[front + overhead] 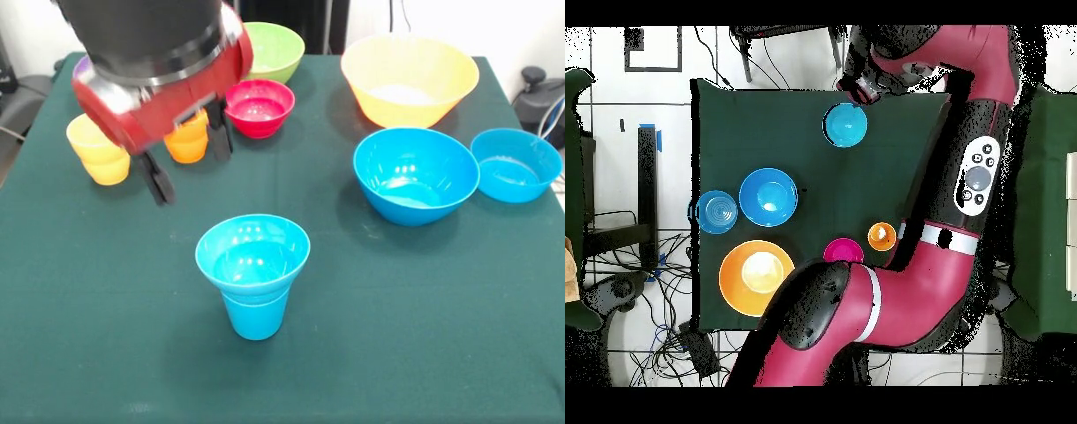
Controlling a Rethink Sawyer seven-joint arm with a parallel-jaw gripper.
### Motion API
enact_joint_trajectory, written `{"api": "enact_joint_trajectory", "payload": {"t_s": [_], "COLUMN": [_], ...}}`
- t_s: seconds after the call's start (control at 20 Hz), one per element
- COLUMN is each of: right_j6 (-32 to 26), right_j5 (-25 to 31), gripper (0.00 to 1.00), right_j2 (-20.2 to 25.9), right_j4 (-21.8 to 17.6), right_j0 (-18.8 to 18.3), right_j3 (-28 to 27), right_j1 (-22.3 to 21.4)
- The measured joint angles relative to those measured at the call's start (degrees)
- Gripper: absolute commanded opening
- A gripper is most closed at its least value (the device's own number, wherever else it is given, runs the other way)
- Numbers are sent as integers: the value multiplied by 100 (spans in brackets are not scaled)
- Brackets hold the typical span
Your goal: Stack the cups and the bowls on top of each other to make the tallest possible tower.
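A blue cup point(256, 314) stands near the table's front with a small blue bowl point(252, 252) seated on it; this stack also shows in the overhead view point(846, 124). My gripper point(189, 159) hangs open and empty above and to the left of the stack, its two black fingers point(159, 181) apart. Behind it stand the orange cup point(188, 141) and the yellow cup point(99, 150). The red bowl point(259, 106), green bowl point(274, 49), large yellow-orange bowl point(409, 79), big blue bowl point(415, 172) and smaller blue bowl point(515, 163) sit apart. A purple bowl point(81, 66) peeks out behind the arm.
In the overhead view the arm point(965, 180) arches over the table's right side and hides the green bowl and the yellow cup. The table has a dark green cloth point(397, 336). Cables lie on the floor around it.
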Motion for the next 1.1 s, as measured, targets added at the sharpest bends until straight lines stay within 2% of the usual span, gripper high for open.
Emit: {"api": "enact_joint_trajectory", "payload": {"t_s": [0.15,0.35,0.4,0.45,0.6,0.65,0.75,0.8,1.1], "right_j6": [1,63,102,211,403,591,778,1019,1607], "right_j5": [-20,-402,-550,-888,-1410,-1858,-2211,-2596,-3137], "gripper": [100,100,100,100,100,100,100,100,100], "right_j2": [-106,-387,-441,-537,-670,-763,-837,-924,-1139], "right_j4": [106,456,535,683,851,956,1033,1102,1160], "right_j0": [-9,-63,-77,-101,-122,-130,-125,-109,-9], "right_j3": [79,772,980,1421,2042,2524,2901,3304,3964], "right_j1": [-159,-582,-684,-892,-1163,-1362,-1507,-1653,-1857]}}
